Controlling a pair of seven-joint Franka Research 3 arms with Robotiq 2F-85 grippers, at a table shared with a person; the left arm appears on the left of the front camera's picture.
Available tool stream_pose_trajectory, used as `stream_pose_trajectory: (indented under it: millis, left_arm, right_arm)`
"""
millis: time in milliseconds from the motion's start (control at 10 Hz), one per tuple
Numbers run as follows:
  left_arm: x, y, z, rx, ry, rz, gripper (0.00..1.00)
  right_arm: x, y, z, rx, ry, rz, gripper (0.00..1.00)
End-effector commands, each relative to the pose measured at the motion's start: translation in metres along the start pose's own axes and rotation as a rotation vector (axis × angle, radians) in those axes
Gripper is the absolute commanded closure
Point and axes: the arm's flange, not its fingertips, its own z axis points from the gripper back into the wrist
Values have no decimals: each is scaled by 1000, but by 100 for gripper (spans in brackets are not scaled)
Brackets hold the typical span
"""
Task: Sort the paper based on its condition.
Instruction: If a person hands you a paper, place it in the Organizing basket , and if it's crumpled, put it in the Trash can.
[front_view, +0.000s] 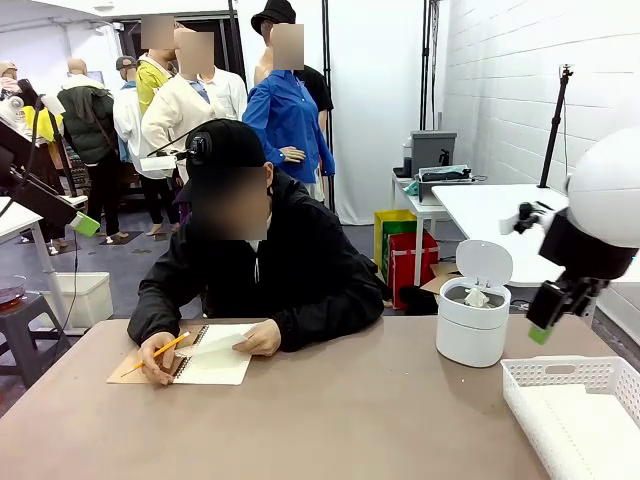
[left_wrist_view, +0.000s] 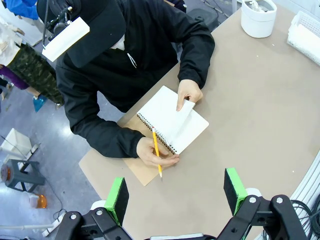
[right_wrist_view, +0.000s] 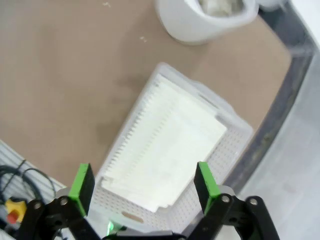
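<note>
Table (front_view: 330, 420) is shared with 1 person (front_view: 262, 270), seated at the far side.

Left gripper (left_wrist_view: 176, 194): seen hanging high above the table on the person's side. Its 2 green pads are set wide apart, and nothing is held between them.

Right gripper (right_wrist_view: 144, 181): seen hanging over the white lattice basket (right_wrist_view: 231, 150). Its 2 pads are likewise spread wide, and nothing is gripped.

Paper: a flat stack of white sheets (right_wrist_view: 175, 135) is noted lying inside the basket, which sits at the table's near right corner. The number of sheets cannot be told. Crumpled paper (front_view: 477, 297) is seen inside the round white bin (front_view: 470, 335), whose lid (front_view: 484, 262) is tipped upright. The bin stands beyond the basket, near the table's far right edge, and the 2 are not touching.

Notebook (left_wrist_view: 192, 131): laid open on the table directly in front of the person, spiral binding visible, with brown cardboard showing on 1 side. A yellow pencil (left_wrist_view: 155, 144) is held in the pencil hand (left_wrist_view: 149, 156), which rests at the spiral edge. The pencil's tip is pointed down over the brown cardboard. The top page (left_wrist_view: 184, 114) is curled upward at 1 corner, and that corner is pinched by the other hand (left_wrist_view: 189, 93).
</note>
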Motion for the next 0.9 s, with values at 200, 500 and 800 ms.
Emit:
stream_pose_trajectory:
  millis: [200, 500, 800]
  left_arm:
    - [0, 1, 0, 0, 1, 2, 0]
    - [0, 1, 0, 0, 1, 2, 0]
    - [0, 1, 0, 0, 1, 2, 0]
  right_arm:
    - [50, 56, 27, 179, -137, 227, 0]
    - [93, 83, 58, 255, -249, 224, 0]
    - [128, 97, 95, 270, -408, 201, 0]
